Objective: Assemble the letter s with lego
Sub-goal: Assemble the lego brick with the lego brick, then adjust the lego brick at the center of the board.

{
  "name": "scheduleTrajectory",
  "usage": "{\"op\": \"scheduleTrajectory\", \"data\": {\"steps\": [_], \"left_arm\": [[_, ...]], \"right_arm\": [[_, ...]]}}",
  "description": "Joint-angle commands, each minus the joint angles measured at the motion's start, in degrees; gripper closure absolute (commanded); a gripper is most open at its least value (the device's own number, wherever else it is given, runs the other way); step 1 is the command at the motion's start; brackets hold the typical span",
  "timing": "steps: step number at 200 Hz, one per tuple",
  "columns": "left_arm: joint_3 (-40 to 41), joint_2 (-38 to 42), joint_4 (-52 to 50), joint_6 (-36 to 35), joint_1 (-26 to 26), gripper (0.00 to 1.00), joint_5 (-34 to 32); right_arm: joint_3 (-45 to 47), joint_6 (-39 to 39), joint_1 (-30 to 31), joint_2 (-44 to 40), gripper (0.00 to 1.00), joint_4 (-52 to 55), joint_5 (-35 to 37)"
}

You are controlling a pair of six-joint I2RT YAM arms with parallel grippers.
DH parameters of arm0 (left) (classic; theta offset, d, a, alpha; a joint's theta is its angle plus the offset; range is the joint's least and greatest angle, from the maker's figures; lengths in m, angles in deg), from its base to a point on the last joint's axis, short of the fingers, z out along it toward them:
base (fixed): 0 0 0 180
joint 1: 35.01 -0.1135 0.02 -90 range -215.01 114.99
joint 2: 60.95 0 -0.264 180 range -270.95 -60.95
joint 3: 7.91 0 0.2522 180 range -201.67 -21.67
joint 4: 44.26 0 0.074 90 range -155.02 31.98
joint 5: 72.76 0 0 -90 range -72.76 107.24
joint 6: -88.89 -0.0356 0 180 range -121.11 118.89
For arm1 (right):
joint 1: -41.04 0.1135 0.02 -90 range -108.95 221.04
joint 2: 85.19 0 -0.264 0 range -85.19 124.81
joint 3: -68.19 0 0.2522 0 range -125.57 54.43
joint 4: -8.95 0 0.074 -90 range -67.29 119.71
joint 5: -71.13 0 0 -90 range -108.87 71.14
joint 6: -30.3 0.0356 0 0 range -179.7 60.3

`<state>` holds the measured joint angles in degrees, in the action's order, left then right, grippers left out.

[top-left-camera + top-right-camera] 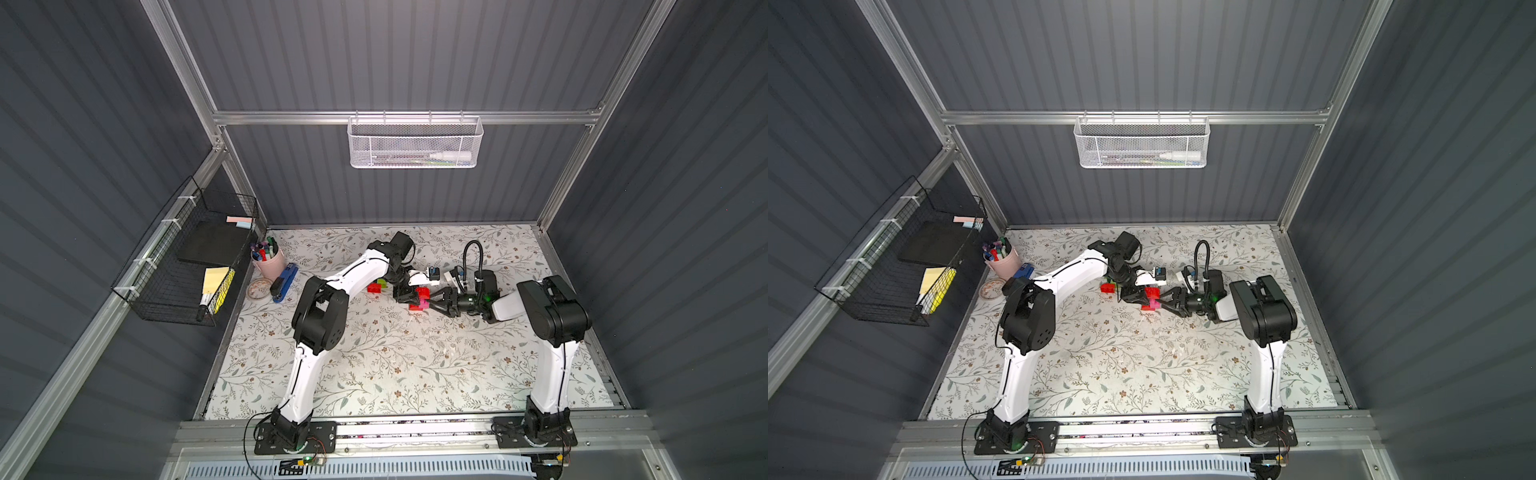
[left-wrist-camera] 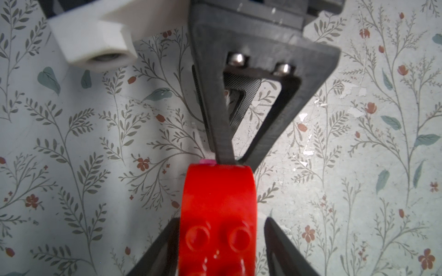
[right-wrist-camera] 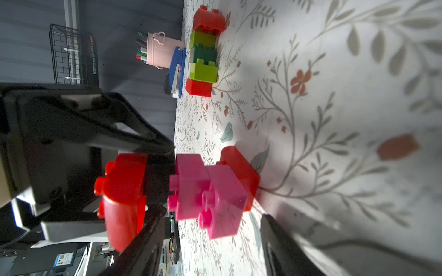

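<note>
Red lego brick [image 2: 216,210], lengthwise between left jaws, studs toward wrist camera

The left arm [image 1: 301,374] and right arm [image 1: 548,374] are each showing glossy white link shells joined by bulky black joint housings [image 1: 320,316]. A thin black cable [image 1: 564,374] is running along each white link. Black base plates [image 1: 293,434], sitting at 6 o'clock in both top views, are carrying bolts and loose thin wires. The left hand [image 1: 415,296] and right hand [image 1: 432,302] are presenting black, open-framed triangular fingers [image 2: 212,95]. Two silver round-head screws [image 2: 236,58] are fastening one finger. A thick black cable [image 1: 471,253] is looping at 12 o'clock of the right wrist, where a green indicator [image 1: 485,297] is glowing.
</note>
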<state>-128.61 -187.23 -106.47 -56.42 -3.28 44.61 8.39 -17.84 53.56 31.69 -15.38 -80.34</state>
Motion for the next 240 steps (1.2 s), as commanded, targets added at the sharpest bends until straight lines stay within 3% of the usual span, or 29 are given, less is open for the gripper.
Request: {"op": "scheduleTrajectory", "data": {"steps": [1,65,92,97,119,176,240], "left_arm": [[0.63,2.14,-1.29,-0.07,0.35,0.36,2.58],[1.55,6.2,-1.55,2.73,-0.04,0.18,4.88],[2.32,8.8,-0.33,7.97,-0.95,0.07,4.92],[2.52,9.49,-0.33,9.03,-1.27,0.01,4.96],[6.05,13.69,1.78,14.66,-2.55,0.0,4.95],[24.17,29.0,11.34,23.47,-5.33,0.01,3.71],[32.84,34.9,11.84,25.06,-6.06,0.0,2.38]], "right_arm": [[2.86,-8.27,-0.82,-1.23,0.32,9.03,4.6],[5.62,-26.33,0.78,-14.09,0.26,10.43,14.22],[5.66,-32.24,2.91,-14.8,0.24,6.22,16.96],[5.95,-33.3,3.42,-14.79,0.24,4.56,17.63],[6.6,-39.53,6.03,-14.96,0.22,0.59,18.89],[4.44,-54.01,7.17,-14.55,0.19,5.56,20.09],[2.32,-57.07,8.49,-11.01,0.22,6.62,16.24]]}}
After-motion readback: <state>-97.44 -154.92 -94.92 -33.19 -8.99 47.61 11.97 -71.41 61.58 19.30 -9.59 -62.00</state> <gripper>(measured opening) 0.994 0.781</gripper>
